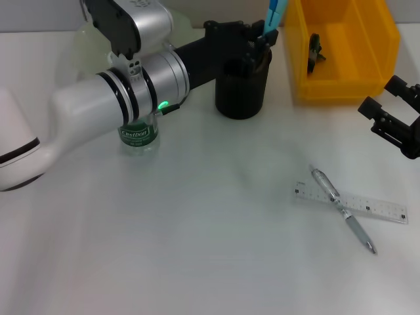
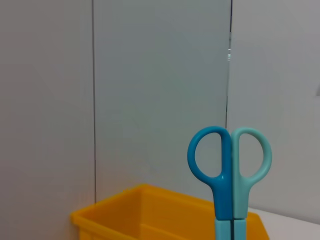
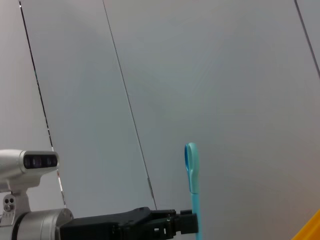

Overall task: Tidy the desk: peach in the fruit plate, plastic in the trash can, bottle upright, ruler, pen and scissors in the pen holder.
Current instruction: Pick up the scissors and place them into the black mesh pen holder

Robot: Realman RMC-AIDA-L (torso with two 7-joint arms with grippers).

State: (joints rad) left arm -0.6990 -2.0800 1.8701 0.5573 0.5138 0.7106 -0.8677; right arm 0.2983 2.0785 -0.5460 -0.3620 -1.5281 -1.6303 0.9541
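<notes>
Holding the scissors (image 1: 274,14) upright, my left end effector (image 1: 257,41) is clamped on them just over the open mouth of the black pen holder (image 1: 241,88), which stands toward the far edge of the white worktop (image 1: 197,236). The scissors' blue and pale-teal handle loops point up and the blades point down toward the holder; whether the tips are inside it I cannot tell. In my left wrist view the two loops (image 2: 230,160) stand side by side, closed together, with the rim of the yellow bin (image 2: 150,210) behind them. My right wrist view shows the scissors (image 3: 192,185) edge-on, gripped from the side by the black fingers (image 3: 150,225) of my left end effector.

The yellow bin (image 1: 341,52) sits at the far right corner, just beside the pen holder, with a small dark item (image 1: 315,52) lying in it. The water bottle (image 1: 139,136) with its green label stands upright under my left forearm, toward the far left side.

My right end effector (image 1: 380,115) hangs at the right edge, fingers apart and holding nothing. Nearer the right front, the clear ruler (image 1: 351,203) lies flat and the silver pen (image 1: 342,209) lies diagonally across it, touching it.
</notes>
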